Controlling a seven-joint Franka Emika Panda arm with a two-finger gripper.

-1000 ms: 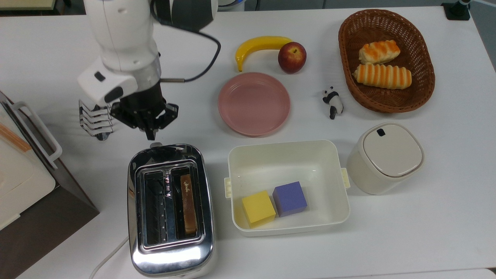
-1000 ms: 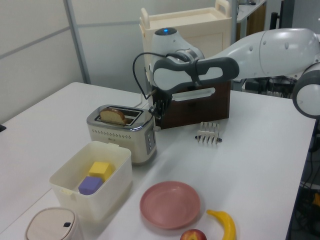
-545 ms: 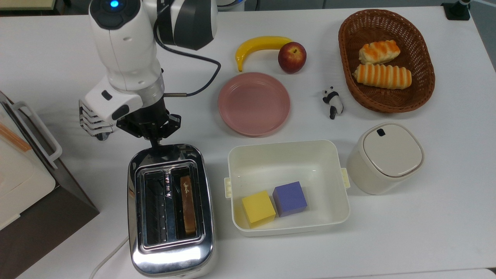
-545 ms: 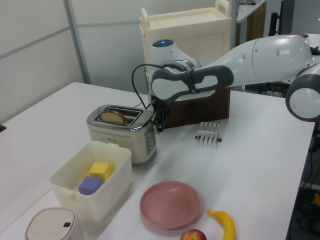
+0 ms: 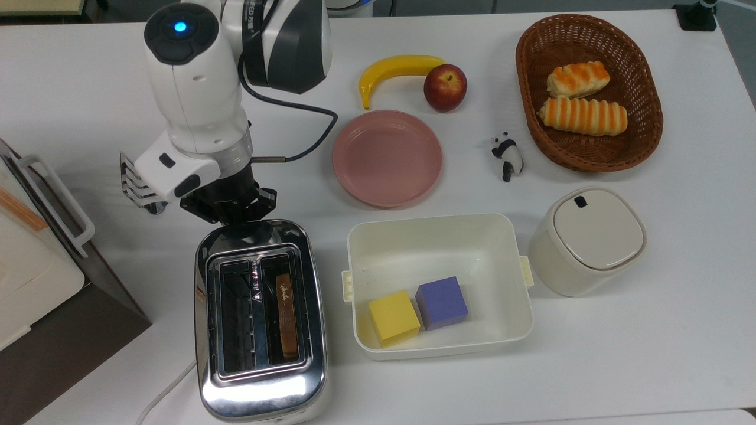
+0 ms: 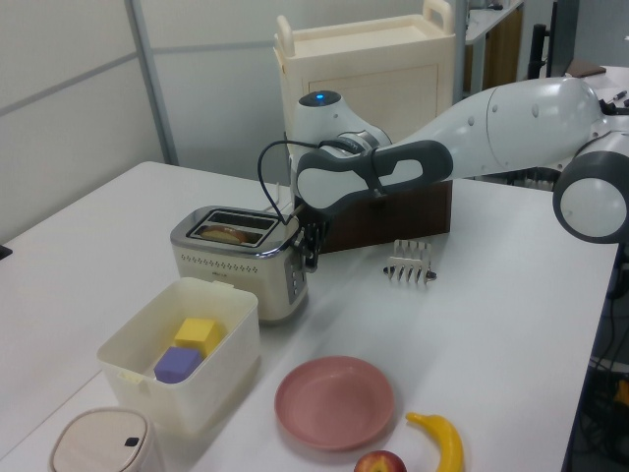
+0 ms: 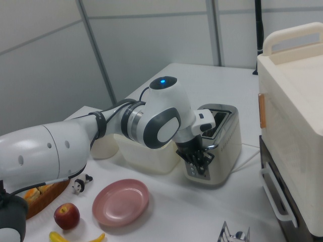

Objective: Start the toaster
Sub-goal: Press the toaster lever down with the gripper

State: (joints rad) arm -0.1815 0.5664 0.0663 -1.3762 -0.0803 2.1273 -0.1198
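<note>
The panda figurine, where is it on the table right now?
In the top view, the panda figurine stands on the table between the pink plate on the top view's left and the wicker basket on its right.

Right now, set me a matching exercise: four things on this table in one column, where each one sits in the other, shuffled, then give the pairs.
Things
1. slice of toast
2. purple cube
3. striped bread rolls
4. apple

Places
A. in the wicker basket
B. on the bare table, beside the banana
C. in a slot of the toaster
D. in the white bin, next to the yellow cube

Pairs: 1-C, 2-D, 3-A, 4-B
</note>
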